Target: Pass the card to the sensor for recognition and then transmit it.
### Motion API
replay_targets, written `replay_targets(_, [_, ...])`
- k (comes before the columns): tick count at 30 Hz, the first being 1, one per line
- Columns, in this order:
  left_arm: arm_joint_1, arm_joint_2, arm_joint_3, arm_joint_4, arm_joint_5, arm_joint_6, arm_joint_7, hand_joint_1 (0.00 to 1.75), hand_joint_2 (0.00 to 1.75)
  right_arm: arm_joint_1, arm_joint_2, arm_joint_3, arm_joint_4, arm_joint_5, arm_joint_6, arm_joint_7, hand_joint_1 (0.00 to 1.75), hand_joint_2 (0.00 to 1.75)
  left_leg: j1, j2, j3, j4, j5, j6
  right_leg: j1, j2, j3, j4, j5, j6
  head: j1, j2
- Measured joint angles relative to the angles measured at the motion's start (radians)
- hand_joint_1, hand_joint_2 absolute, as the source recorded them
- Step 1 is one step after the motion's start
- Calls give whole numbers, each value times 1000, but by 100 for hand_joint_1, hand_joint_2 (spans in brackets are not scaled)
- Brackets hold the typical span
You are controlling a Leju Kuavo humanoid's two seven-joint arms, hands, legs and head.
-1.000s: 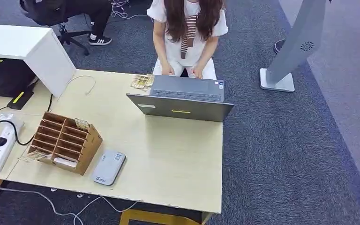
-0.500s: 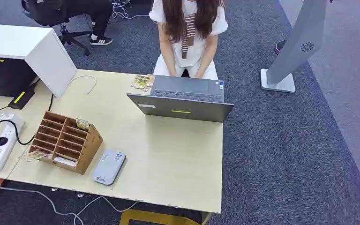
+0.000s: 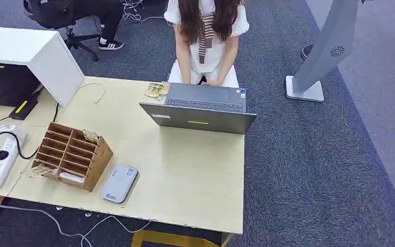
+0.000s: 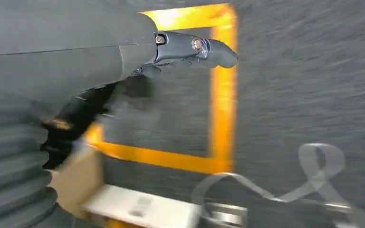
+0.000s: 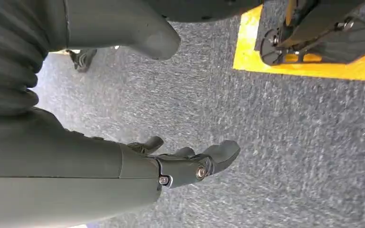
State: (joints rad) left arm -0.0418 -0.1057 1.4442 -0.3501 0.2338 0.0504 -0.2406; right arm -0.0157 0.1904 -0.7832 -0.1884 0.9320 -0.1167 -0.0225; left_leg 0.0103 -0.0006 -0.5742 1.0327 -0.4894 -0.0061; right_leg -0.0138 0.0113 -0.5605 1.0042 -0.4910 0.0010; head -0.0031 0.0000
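Left hand moved down; right hand (image 5: 171,166) hangs, fingers (image 5: 221,154) spread.

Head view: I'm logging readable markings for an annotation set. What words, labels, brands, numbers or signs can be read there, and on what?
No text reads clearly.
Grey card reader: small mark at one corner, too small to read.
Laptop: yellow strip and pale sticker on the lid, a blue sticker by the keyboard, all illegible.
Grey stand: round swirl emblem, no words.

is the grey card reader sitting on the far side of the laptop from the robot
No, the card reader lies near the table's front edge beside the cardboard organizer, nearer than the laptop.
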Motion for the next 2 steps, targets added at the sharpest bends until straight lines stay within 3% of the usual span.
replay_targets(2, [0,-7,-37,30,-48,-7,23,0,175,-1,0,2,0,16,9,-2,0,175,0,0,0,0,0,0,0,0,0,0,0,0,0,0])
